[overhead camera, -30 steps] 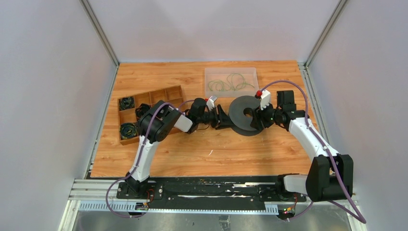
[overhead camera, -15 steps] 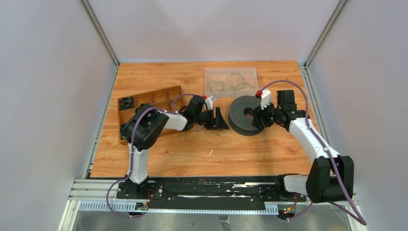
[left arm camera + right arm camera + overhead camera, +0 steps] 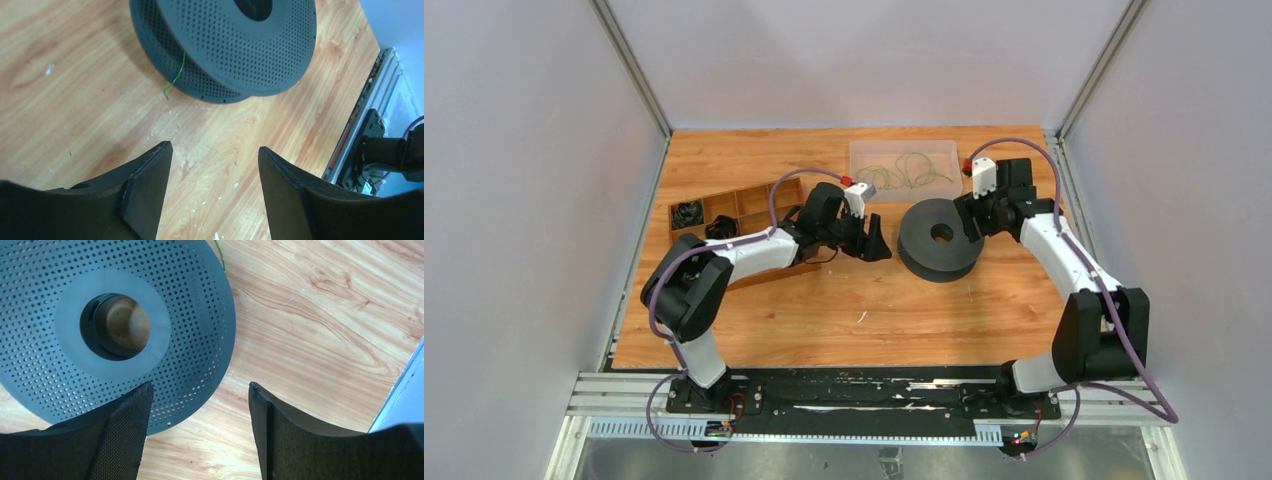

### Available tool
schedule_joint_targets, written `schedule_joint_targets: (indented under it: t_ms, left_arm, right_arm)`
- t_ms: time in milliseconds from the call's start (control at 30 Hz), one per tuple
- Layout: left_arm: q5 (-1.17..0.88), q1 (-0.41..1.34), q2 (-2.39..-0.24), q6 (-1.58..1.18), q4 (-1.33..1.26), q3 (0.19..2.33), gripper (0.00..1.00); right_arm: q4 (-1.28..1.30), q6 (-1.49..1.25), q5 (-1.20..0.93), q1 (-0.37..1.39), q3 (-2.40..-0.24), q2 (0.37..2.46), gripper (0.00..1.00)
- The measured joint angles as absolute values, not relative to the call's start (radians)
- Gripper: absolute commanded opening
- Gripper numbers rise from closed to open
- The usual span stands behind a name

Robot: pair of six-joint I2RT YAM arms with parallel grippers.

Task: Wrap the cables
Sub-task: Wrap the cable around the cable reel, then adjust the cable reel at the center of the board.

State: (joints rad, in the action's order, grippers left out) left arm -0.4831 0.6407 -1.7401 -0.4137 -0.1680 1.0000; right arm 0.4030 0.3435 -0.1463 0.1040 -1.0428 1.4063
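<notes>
The cables [image 3: 902, 172] are thin olive-green loops lying in a clear tray [image 3: 856, 150] at the back of the table. A dark perforated spool [image 3: 940, 240] lies flat on the wood between the arms. A short green cable end [image 3: 175, 80] sticks out from between its flanges. My left gripper [image 3: 876, 246] is open and empty, a little to the left of the spool [image 3: 225, 45]. My right gripper [image 3: 967, 216] is open and empty at the spool's far right rim; in the right wrist view its left fingertip [image 3: 142, 392] overlaps the spool [image 3: 200, 290].
A wooden compartment box [image 3: 754, 197] holding small black cord bundles [image 3: 688, 212] sits at the left, partly under the left arm. Metal frame rails border the table on both sides. White specks dot the wood near the front.
Both grippers have let go of the spool and backed off it, the left one leftwards, the right one towards the far right. Both jaws have opened wider. The spool rests on the table.
</notes>
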Motion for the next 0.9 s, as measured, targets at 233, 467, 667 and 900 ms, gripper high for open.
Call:
schedule_joint_targets:
  t_ms: [233, 467, 667, 900]
  left_arm:
    - [-0.420, 0.686, -1.750, -0.352, -0.120, 1.102, 0.68]
    - [-0.380, 0.704, -1.774, -0.313, -0.099, 1.133, 0.69]
    - [-0.356, 0.704, -1.773, -0.245, -0.049, 1.133, 0.70]
    - [-0.320, 0.702, -1.703, -0.097, 0.035, 1.131, 0.71]
  right_arm:
    - [0.484, 0.294, -0.150, 0.094, -1.179, 1.565, 0.70]
    - [0.568, 0.229, -0.198, 0.059, -1.255, 1.673, 0.70]
    - [0.612, 0.197, -0.271, 0.044, -1.261, 1.702, 0.70]
    - [0.624, 0.189, -0.355, 0.043, -1.194, 1.659, 0.70]
